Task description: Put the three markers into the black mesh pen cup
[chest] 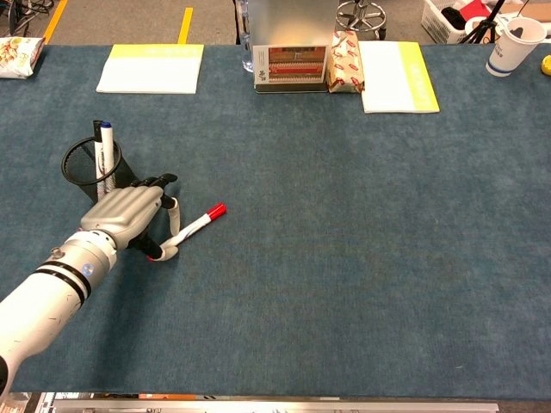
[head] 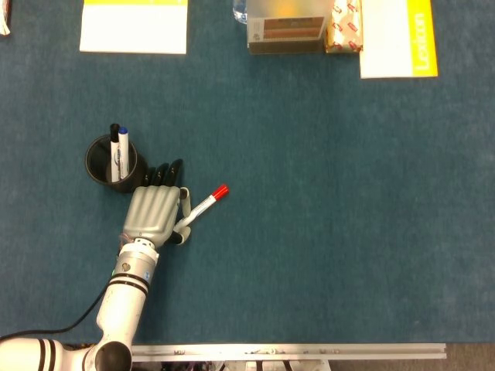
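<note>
Lying on the tabletop left of its middle: red-capped marker (head: 200, 208), long axis slanting, cap end away from left hand (head: 154, 211). Rear end apparently pinched by thumb, other fingers (head: 166, 172) together, pointing toward black mesh pen cup (head: 99, 164) just beyond.

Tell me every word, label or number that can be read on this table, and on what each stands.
"Lexicon": my best reading, sideways on the yellow band of the white and yellow book.
Brown printed box: label too blurred to read.
Red and white patterned packet: print too small.
Red-capped white marker pinched by the left hand: barrel print unreadable.
</note>
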### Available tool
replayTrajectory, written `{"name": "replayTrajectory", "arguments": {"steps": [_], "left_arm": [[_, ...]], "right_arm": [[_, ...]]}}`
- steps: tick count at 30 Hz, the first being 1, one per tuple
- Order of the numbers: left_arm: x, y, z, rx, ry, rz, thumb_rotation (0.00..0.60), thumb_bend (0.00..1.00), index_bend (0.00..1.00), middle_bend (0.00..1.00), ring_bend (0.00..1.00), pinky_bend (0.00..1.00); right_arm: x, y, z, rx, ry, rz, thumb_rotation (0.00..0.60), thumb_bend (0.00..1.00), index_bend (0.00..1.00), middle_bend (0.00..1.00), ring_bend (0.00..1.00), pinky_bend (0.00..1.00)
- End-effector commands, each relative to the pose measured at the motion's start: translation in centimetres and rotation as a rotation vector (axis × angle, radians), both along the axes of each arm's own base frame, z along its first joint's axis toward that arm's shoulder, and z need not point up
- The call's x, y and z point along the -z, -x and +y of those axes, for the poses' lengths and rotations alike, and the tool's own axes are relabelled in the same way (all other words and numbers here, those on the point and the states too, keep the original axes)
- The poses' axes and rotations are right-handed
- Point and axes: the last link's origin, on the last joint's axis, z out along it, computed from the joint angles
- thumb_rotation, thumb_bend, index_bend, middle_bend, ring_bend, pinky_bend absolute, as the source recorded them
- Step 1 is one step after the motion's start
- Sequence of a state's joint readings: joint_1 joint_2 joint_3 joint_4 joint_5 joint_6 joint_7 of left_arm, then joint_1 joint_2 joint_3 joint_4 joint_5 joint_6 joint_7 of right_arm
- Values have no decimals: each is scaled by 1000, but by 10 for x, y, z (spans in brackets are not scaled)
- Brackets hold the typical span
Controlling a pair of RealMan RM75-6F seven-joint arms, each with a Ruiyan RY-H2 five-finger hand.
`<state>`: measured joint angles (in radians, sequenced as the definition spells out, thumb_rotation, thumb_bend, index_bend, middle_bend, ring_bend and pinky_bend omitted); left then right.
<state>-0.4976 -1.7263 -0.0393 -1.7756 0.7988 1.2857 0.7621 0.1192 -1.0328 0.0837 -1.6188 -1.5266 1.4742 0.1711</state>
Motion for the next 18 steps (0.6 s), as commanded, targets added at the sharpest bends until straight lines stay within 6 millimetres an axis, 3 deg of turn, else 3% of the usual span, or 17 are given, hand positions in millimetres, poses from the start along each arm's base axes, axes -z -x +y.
{"name": "replayTrajectory", "arguments": {"steps": [1, 18], "left_arm": [[0, 0, 0, 0, -1, -2, 600, 236, 499, 0, 0, 67], [-2, 1, 0, -2, -8, -3, 600, 236, 439, 0, 0, 67]], "right_arm": [[0, 0, 0, 1, -1, 0, 600, 0, 133, 188, 109, 385], [0, 0, 0, 2, -2, 1, 600, 0, 133, 187, 109, 385]]}}
